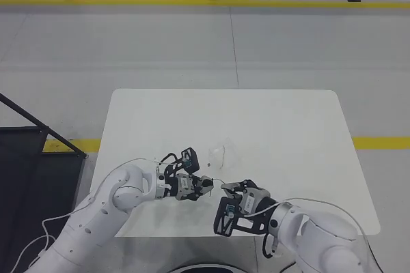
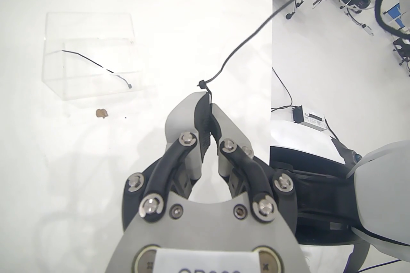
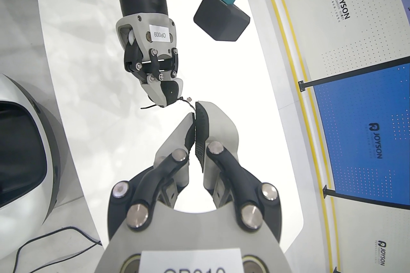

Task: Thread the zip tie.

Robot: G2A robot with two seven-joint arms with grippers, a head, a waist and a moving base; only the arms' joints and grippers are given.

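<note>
Over the table (image 1: 294, 123), left gripper (image 2: 207, 104) clenches the zip tie (image 2: 224, 64) beside its head (image 2: 201, 84), steadying it; right gripper (image 3: 196, 114) clamps the strap (image 2: 256, 31), likely for feeding.

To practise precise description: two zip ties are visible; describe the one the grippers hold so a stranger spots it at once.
Over the white table, near the robot's edge, two grippers meet. A thin black zip tie spans the air between the left gripper and the right gripper. The other tie lies loose in the clear box.

Left end effector (image 2: 208, 103), right end effector (image 3: 195, 111): closed (apparently tip-to-tip)
</note>
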